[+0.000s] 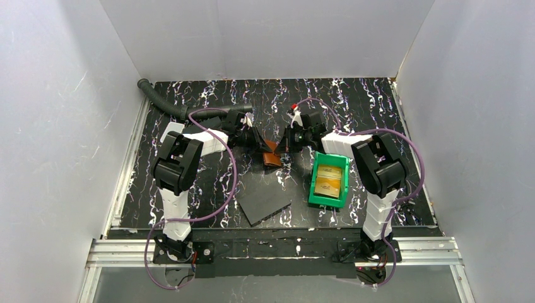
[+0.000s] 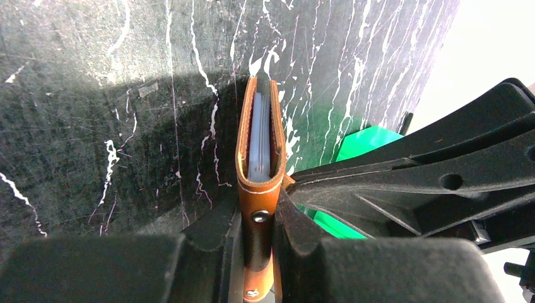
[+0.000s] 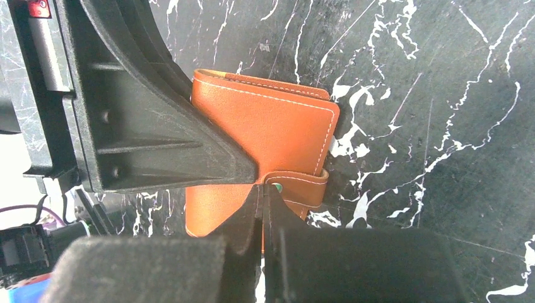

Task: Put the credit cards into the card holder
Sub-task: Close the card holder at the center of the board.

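Note:
The card holder point(image 1: 272, 154) is a brown leather wallet folded shut, held on edge just above the table. My left gripper point(image 2: 258, 218) is shut on the card holder point(image 2: 257, 189), one finger on each face. Bluish-grey plastic sleeves show inside its fold. My right gripper point(image 3: 263, 186) is shut, and its joined tips press against the snap tab point(image 3: 303, 186) on the side of the card holder point(image 3: 271, 126). Two orange-yellow credit cards point(image 1: 329, 178) lie in the green bin.
The green bin point(image 1: 315, 197) stands right of centre beside the right arm. A dark grey flat slab point(image 1: 264, 202) lies near the front middle. A black corrugated hose point(image 1: 164, 101) runs along the back left. White walls enclose the table.

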Controlling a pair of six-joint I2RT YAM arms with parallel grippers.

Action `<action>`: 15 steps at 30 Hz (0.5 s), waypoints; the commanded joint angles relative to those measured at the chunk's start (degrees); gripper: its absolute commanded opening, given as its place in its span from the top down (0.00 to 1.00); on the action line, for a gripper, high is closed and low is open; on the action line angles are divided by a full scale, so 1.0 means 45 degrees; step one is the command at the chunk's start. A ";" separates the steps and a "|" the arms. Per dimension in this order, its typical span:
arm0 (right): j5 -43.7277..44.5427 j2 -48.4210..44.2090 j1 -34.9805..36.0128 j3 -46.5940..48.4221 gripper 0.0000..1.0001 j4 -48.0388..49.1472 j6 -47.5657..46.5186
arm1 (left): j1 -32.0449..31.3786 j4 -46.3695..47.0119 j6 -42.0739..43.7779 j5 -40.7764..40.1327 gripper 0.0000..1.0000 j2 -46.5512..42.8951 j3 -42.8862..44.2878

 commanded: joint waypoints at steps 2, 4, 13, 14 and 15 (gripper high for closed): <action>-0.0617 0.0220 0.0105 0.0092 0.99 -0.0128 -0.0226 | -0.0098 -0.0368 0.0399 -0.0190 1.00 0.0241 -0.0064; -0.0722 0.0269 0.0108 -0.0054 0.99 0.0105 -0.0265 | -0.0089 -0.0369 0.0395 -0.0177 1.00 0.0255 -0.0056; -0.1067 0.1140 0.0105 0.0519 0.99 0.0516 0.0129 | -0.0089 -0.0349 0.0347 -0.0100 1.00 0.0372 -0.0042; -0.1178 0.1289 0.0105 0.0605 0.99 0.0387 0.0113 | -0.0092 -0.0334 0.0351 -0.0080 1.00 0.0403 -0.0018; -0.1311 0.1522 0.0105 0.0763 0.99 0.0200 0.0104 | -0.0090 -0.0344 0.0349 -0.0046 1.00 0.0441 0.0016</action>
